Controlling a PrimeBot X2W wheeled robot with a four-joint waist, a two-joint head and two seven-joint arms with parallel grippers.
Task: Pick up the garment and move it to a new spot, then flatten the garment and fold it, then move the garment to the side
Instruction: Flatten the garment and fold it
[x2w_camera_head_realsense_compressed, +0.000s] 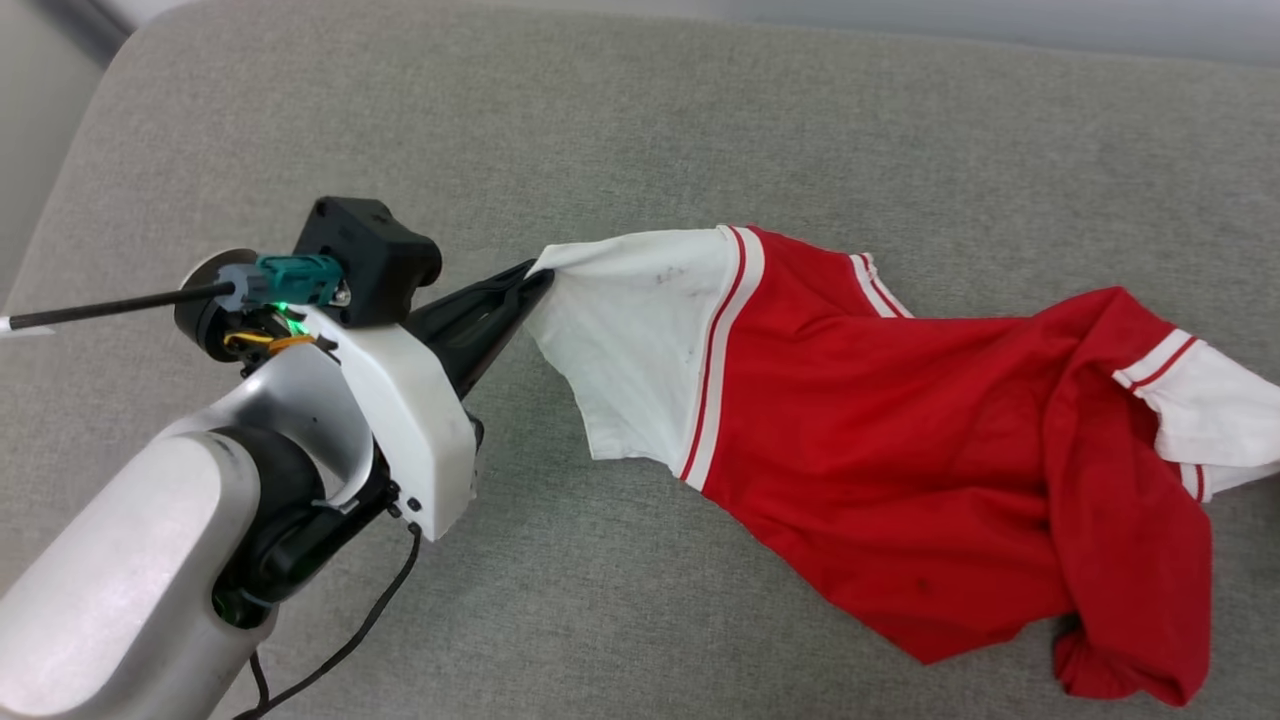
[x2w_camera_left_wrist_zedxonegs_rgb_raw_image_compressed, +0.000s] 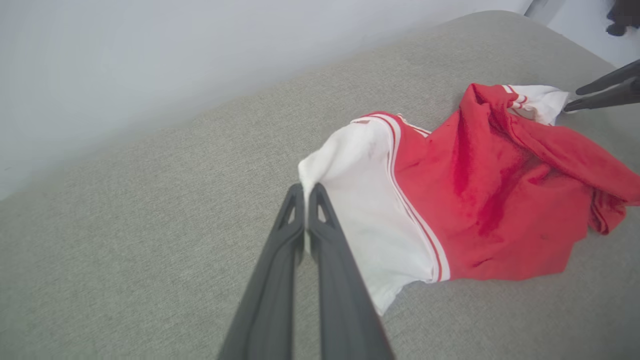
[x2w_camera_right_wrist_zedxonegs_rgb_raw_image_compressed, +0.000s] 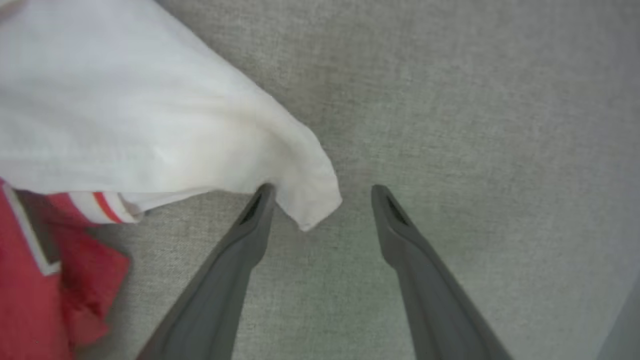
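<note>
Left gripper (x2w_camera_head_realsense_compressed: 535, 282) pinches one white sleeve (x2w_camera_head_realsense_compressed: 640, 330) of the jersey (x2w_camera_head_realsense_compressed: 900, 430), which trails toward four o'clock; right gripper (x2w_camera_right_wrist_zedxonegs_rgb_raw_image_compressed: 322, 189) is spread, the other sleeve (x2w_camera_right_wrist_zedxonegs_rgb_raw_image_compressed: 150, 115) at its fingertips.

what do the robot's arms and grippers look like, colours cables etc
The left arm has a glossy white and silver shell with black joints. Its wrist carries a black box, a teal connector beside a green light, yellow wires and a loose black cable. The left gripper and right gripper have long, tapering dark grey fingers with slotted tips.
</note>
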